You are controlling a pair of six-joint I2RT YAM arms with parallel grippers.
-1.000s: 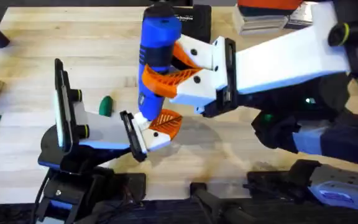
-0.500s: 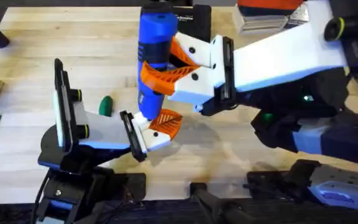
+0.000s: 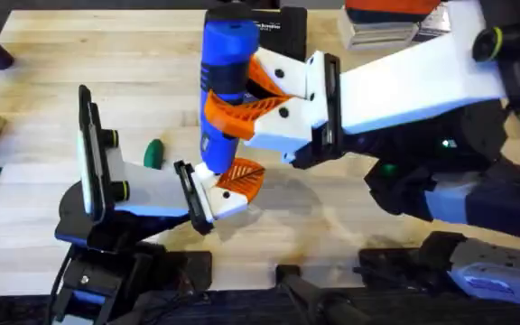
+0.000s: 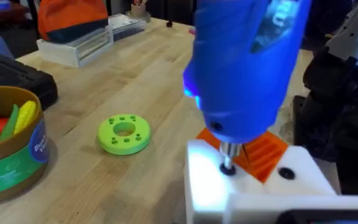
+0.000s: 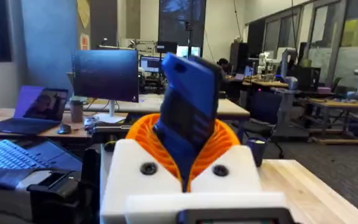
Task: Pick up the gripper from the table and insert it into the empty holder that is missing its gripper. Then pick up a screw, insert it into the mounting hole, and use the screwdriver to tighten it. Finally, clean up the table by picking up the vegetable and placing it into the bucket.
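Bright blue plastic dominates the middle of the table: one chunky cylindrical screwdriver (image 3: pixel 224 86), held upright, clamped between the right gripper's (image 3: pixel 258 95) two orange ribbed pads. Its metal bit (image 4: pixel 227 158) points down onto the white bracket of the left gripper (image 3: pixel 228 185), right beside that gripper's orange ribbed tip (image 4: pixel 263 152); whether the left one's fingers are apart or together, I cannot tell. One small dark green vegetable (image 3: pixel 154 152) lies on the pale wooden table (image 3: pixel 106 72), just beside the left arm and well short of the screwdriver. From the left wrist view: one round bucket (image 4: pixel 11 146) holding red, yellow and green toys, and one bright green ring-shaped disc (image 4: pixel 123 132) near it.
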